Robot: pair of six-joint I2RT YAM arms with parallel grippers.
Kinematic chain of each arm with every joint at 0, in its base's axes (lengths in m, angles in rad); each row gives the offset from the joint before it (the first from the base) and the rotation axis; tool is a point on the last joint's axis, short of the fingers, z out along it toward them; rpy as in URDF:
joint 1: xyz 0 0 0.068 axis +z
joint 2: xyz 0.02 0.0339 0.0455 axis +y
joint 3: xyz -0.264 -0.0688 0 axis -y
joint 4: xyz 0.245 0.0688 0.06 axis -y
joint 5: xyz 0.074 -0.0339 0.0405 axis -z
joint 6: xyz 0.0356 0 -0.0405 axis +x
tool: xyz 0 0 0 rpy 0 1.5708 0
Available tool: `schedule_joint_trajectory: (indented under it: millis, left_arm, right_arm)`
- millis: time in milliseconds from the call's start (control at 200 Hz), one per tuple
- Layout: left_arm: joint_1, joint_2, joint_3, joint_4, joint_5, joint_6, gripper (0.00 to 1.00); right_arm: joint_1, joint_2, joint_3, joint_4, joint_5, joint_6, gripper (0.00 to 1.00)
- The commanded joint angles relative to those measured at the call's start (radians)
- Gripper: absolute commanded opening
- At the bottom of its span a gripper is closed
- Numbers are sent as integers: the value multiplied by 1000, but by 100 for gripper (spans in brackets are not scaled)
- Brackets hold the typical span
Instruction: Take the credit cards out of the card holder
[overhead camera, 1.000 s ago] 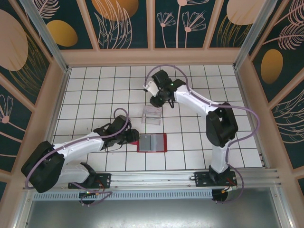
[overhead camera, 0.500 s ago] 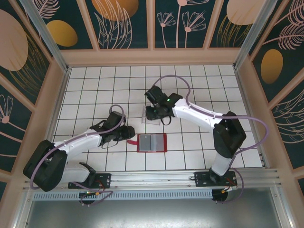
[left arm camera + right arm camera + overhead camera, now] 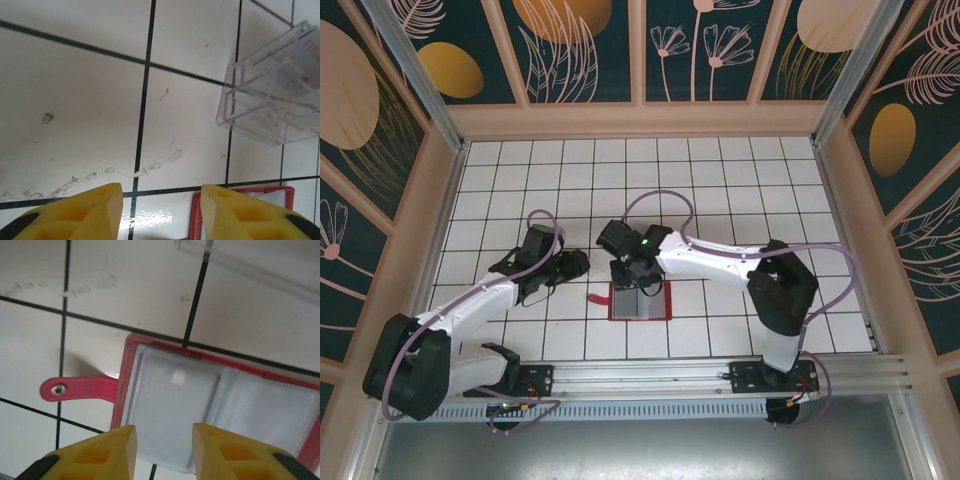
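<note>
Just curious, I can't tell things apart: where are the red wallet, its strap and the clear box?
card holder (image 3: 215, 405): right wrist view, its grey inner pocket.
closure tab (image 3: 80, 389): right wrist view, mid-strap.
clear plastic box (image 3: 275, 100): left wrist view, its top face.

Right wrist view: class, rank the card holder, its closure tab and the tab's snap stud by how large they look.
1. Card holder, largest, though the frame edge cuts it off.
2. Closure tab.
3. Snap stud, smallest.
All three lie at similar depth, so nearness does not blur this order.
</note>
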Motion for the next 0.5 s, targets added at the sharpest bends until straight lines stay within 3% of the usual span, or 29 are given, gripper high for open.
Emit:
schedule_joint_trajectory:
  millis: [0,495]
  left_arm:
    - [10,-31,-8,13,-25,19,46]
    - [10,-110,-31,-24,-55,19,44]
  right_arm:
    - [28,63,49,-55,18,52,37]
    - [62,208,118,-126,32,39,46]
